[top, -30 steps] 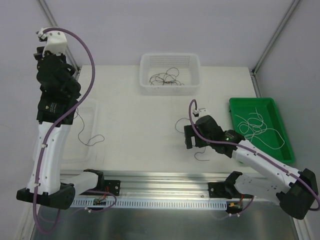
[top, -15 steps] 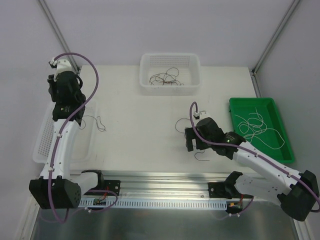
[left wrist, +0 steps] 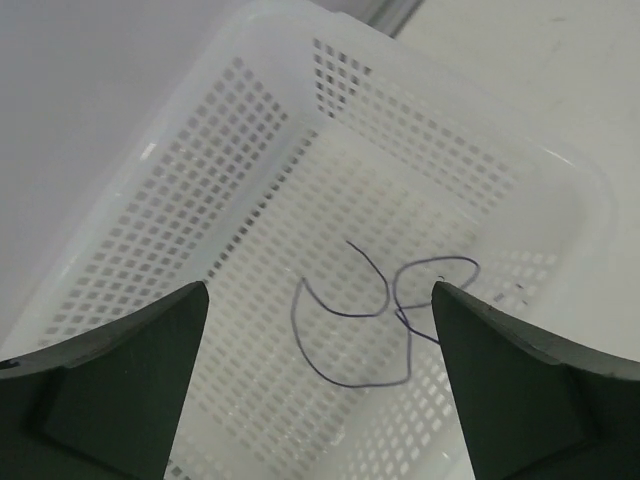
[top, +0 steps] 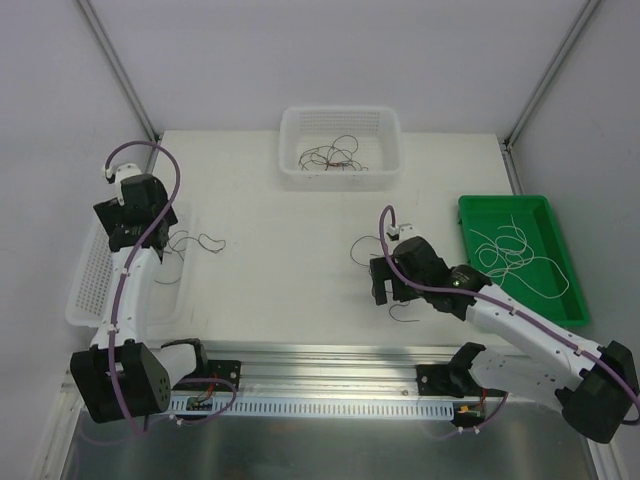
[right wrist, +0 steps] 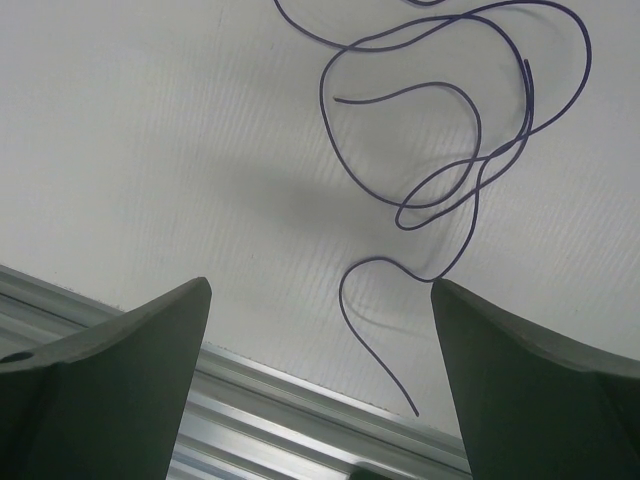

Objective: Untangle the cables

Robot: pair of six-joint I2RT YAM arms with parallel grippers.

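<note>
We are finding both hands released, gripping nothing. The left hand (left wrist: pixel 318 295) is hovering over the white mesh basket (left wrist: pixel 250 130) at the left of the overhead frame. A purple cable (left wrist: pixel 350 385) is lying in that basket, with one end trailing onto the counter (top: pixel 280 260). The right hand (right wrist: pixel 320 285) is hanging above a second purple cable (right wrist: pixel 477 200), which is curling loosely on the counter at centre right.
</note>
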